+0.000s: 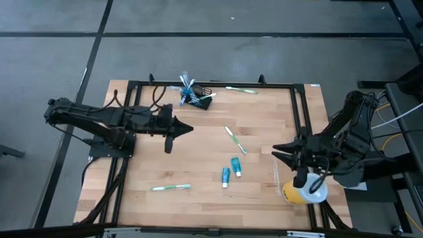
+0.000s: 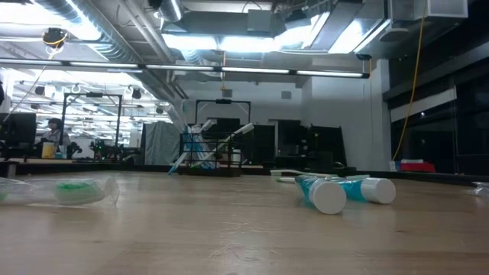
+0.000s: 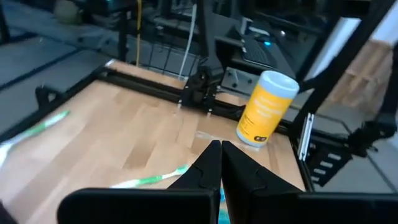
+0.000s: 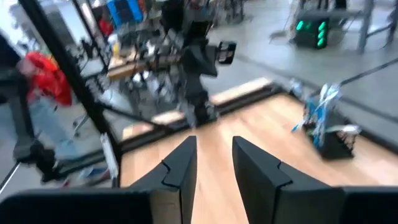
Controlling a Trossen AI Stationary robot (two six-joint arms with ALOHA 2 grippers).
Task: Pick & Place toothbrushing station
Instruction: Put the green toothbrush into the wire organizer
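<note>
Toothbrushing station (image 1: 196,98) sits at far tabletop edge, brushes sticking up. Left gripper (image 1: 187,128) nearer, just short of it, fingers pressed together. Right gripper (image 1: 279,153) well apart, fingers spread, empty.

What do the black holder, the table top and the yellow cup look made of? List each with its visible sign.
Black holder: dark wire mesh, probably coated metal; thin open wires show in the low view.
Table top: light wood with a smooth finish; plank seams and grain show.
Yellow cup: likely plastic with a printed yellow wrap and white lid; the material is not certain.
</note>
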